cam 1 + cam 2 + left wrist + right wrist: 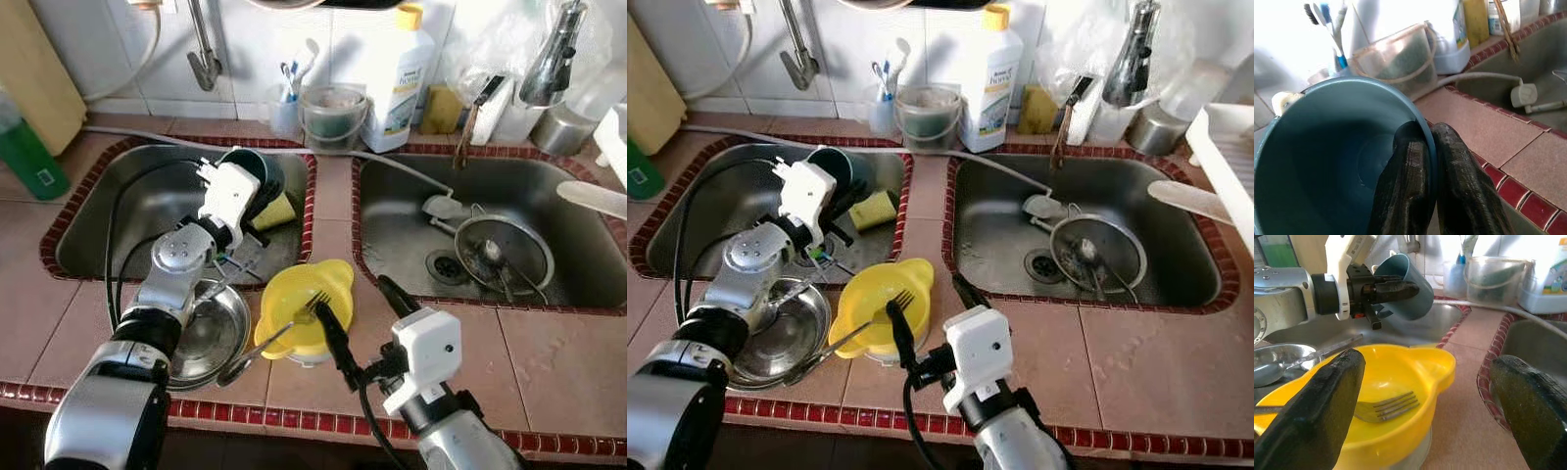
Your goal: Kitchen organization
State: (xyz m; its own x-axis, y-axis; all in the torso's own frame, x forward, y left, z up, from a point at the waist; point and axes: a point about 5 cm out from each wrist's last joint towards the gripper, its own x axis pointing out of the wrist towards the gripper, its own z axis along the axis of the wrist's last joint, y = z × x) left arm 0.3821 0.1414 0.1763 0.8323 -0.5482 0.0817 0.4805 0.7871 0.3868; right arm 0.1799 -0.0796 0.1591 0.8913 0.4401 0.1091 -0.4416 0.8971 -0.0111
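While over the sink, left gripper [1427, 161] pinching blue cup [1405, 286] rim; right gripper [1425, 406] spread.

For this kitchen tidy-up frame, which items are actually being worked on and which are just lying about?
In play:
- teal cup, pinched at its rim by the left claw over the left sink
- yellow bowl holding a fork, with the right claw open before it
- steel bowl beside it

Lying about:
- detergent bottle
- sponge
- strainer in the right sink
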